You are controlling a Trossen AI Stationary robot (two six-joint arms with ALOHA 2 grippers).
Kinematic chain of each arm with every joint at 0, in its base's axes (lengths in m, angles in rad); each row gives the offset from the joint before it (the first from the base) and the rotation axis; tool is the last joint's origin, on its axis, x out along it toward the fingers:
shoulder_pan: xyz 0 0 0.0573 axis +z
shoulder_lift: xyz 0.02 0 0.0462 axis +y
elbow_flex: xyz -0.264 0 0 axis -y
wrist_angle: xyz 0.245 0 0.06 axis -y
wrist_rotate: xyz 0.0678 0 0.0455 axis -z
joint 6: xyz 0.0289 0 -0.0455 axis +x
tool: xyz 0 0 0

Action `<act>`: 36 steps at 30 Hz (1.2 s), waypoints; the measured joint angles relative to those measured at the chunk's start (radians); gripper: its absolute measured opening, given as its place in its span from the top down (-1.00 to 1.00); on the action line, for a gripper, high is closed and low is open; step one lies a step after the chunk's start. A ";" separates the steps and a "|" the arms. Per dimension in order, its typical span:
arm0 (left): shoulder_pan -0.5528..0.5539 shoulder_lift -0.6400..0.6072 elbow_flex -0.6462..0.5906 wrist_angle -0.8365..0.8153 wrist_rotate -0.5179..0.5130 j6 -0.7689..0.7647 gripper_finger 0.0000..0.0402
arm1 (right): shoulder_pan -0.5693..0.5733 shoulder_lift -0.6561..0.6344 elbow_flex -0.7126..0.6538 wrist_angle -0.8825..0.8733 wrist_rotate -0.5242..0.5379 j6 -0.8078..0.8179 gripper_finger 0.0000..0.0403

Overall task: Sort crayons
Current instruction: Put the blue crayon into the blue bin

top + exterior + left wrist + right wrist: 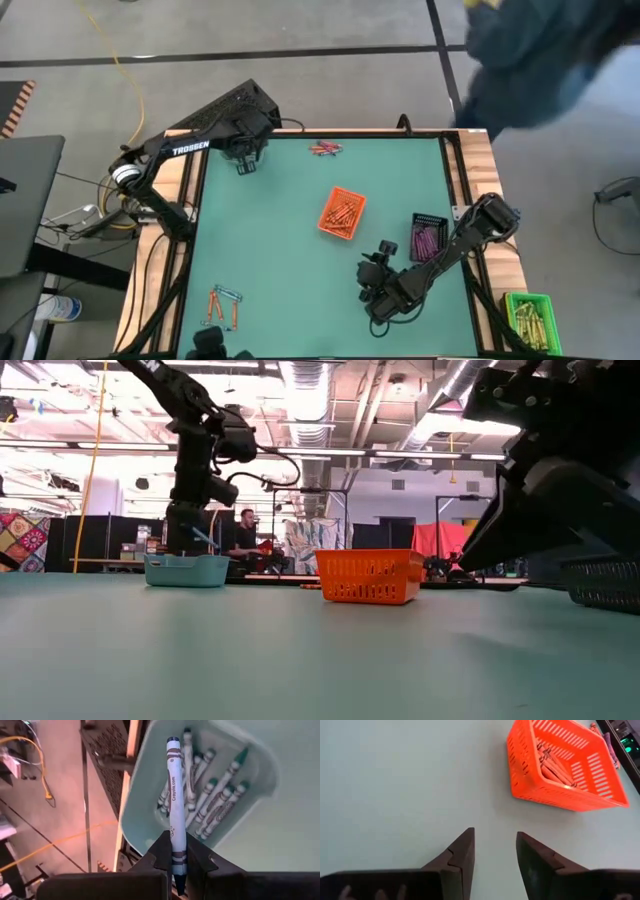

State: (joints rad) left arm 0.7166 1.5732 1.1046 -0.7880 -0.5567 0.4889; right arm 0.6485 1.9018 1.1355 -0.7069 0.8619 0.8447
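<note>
My left gripper (178, 865) hangs at the table's far left (245, 163), over a pale teal tray (260, 775) that holds several blue-grey crayons. It is shut on one blue-grey crayon (174, 795). In the low view the tray (186, 570) stands on the table under that arm. My right gripper (494, 852) is open near the table's front right (378, 300), low over bare table, with nothing between its fingers. An orange basket (565, 767) of orange-red crayons stands beyond it. My left gripper pinches the blue-grey crayon between its two fingers, close to one end (178, 851). The rest of the crayon sticks out ahead of the fingertips, in line with the fingers. The fingers slant downward. The crayon is clear of the tray, its free end (172, 742) above the tray's crayons.
The orange basket (342, 213) stands mid-table, with a dark basket of purple-pink crayons (428, 237) to its right. A green basket of yellow-olive sticks (530, 318) sits off the near right corner. Loose crayons lie at the near left (225, 305) and the far edge (325, 149).
</note>
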 joint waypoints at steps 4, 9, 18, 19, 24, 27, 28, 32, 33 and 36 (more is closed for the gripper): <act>0.037 0.029 0.000 -0.016 0.004 0.005 0.93 | 0.000 0.000 0.000 0.001 0.005 0.004 0.28; 0.063 0.092 -0.001 -0.030 -0.003 0.006 0.70 | -0.008 0.001 0.000 0.005 0.006 0.005 0.28; 0.064 0.115 -0.001 -0.002 -0.147 -0.041 0.07 | 0.001 0.001 0.000 0.003 0.005 0.028 0.28; 0.064 0.106 -0.001 -0.001 -0.159 -0.042 0.04 | 0.001 0.001 0.000 0.003 0.005 0.028 0.28; 0.051 0.025 -0.001 -0.008 -0.214 -0.060 0.00 | 0.000 0.001 0.000 0.003 0.005 0.030 0.28; 0.026 -0.047 -0.001 -0.023 -0.100 -0.103 0.00 | 0.000 0.001 0.000 0.003 0.005 0.029 0.28; 0.013 -0.072 -0.001 -0.033 -0.034 -0.120 0.00 | 0.000 0.001 0.000 0.003 0.005 0.029 0.28; -0.039 -0.161 -0.001 -0.097 0.295 -0.198 0.00 | 0.002 0.001 0.000 0.004 0.004 0.023 0.28; -0.056 -0.179 -0.001 -0.115 0.375 -0.216 0.00 | 0.004 0.001 0.000 0.004 0.004 0.023 0.28; -0.137 -0.220 -0.002 -0.180 0.571 -0.283 0.00 | 0.006 0.001 0.000 0.004 0.003 0.023 0.28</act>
State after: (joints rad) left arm 0.5798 1.3528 1.1026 -0.9680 0.0143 0.2055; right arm 0.6548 1.9030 1.1358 -0.7028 0.8645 0.8673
